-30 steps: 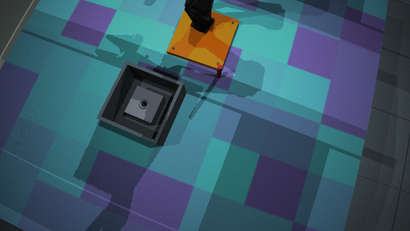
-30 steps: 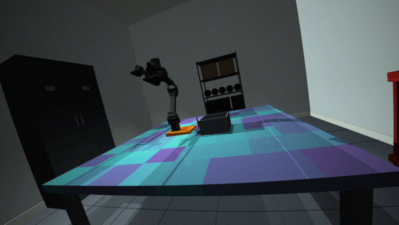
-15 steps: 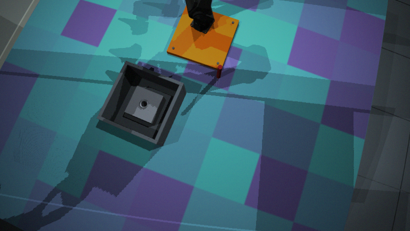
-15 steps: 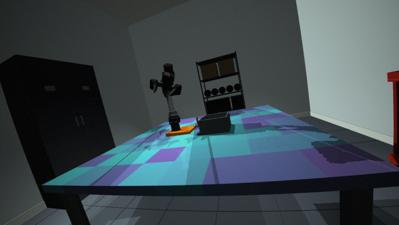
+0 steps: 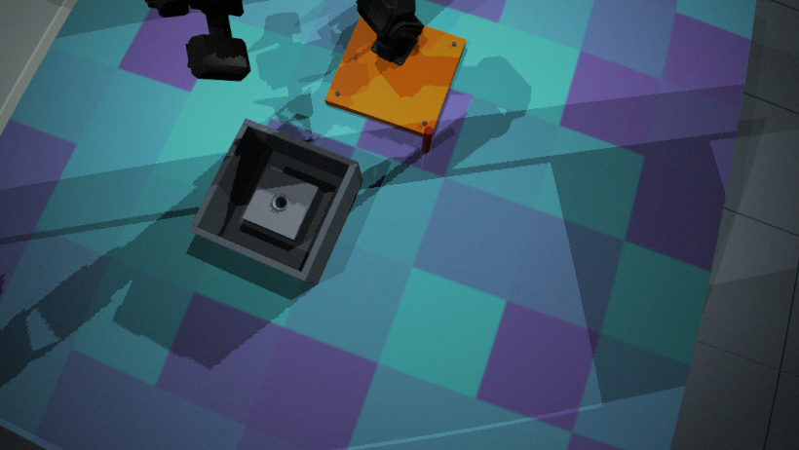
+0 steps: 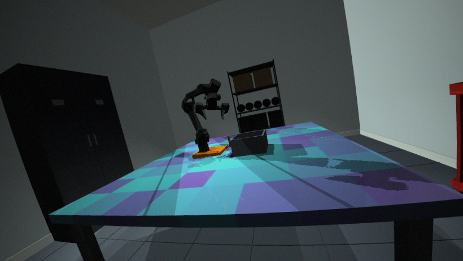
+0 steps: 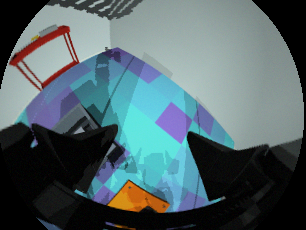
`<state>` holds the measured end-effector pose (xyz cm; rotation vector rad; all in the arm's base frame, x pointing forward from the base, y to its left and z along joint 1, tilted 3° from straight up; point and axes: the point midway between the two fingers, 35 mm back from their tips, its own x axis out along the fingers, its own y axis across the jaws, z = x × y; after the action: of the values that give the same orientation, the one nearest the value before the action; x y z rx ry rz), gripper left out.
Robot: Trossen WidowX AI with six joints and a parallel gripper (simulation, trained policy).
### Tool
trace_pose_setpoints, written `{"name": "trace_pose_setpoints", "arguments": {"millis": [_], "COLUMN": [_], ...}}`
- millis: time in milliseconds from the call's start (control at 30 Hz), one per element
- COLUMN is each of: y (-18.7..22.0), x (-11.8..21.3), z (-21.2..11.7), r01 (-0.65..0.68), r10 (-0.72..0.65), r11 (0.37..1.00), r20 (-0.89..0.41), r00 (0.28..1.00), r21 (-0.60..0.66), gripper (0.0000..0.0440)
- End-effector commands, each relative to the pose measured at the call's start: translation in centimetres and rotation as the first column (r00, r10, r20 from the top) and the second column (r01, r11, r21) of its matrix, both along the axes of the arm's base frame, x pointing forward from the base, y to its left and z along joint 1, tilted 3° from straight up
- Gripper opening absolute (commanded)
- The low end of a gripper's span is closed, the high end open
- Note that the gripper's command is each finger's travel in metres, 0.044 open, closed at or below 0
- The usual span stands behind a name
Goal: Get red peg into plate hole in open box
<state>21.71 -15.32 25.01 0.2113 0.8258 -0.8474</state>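
Red cylindrical peg (image 5: 426, 140) (image 6: 228, 141) is being left standing on the checkered table (image 5: 458, 313) (image 6: 226, 198) (image 7: 137, 117), well below the spread black metal-look claw (image 6: 213, 117) (image 7: 153, 131).

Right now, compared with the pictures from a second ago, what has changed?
The arm has bent forward and down, swinging its pincer from high and pointing away to low and pointing at the table. Nothing was grasped or let go; the pincer is open. The red peg still stands by the orange plate, and the box hasn't moved.
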Motion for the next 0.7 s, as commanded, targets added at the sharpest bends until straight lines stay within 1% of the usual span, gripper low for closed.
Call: {"name": "trace_pose_setpoints", "arguments": {"millis": [0,300,667], "y": [2.9,9.8,17.3], "x": [0.6,0.8,-1.3], "z": [-1.2,-3.4,-5.8], "r01": [-0.032,-0.085,-0.073], "r10": [0.033,0.100,0.144], "r11": [0.996,0.965,0.906], "r20": [-0.009,-0.048,-0.141], "r00": [0.999,0.994,0.980], "r21": [0.079,0.249,0.416], "gripper": [0.0440,0.0440,0.0440]}}
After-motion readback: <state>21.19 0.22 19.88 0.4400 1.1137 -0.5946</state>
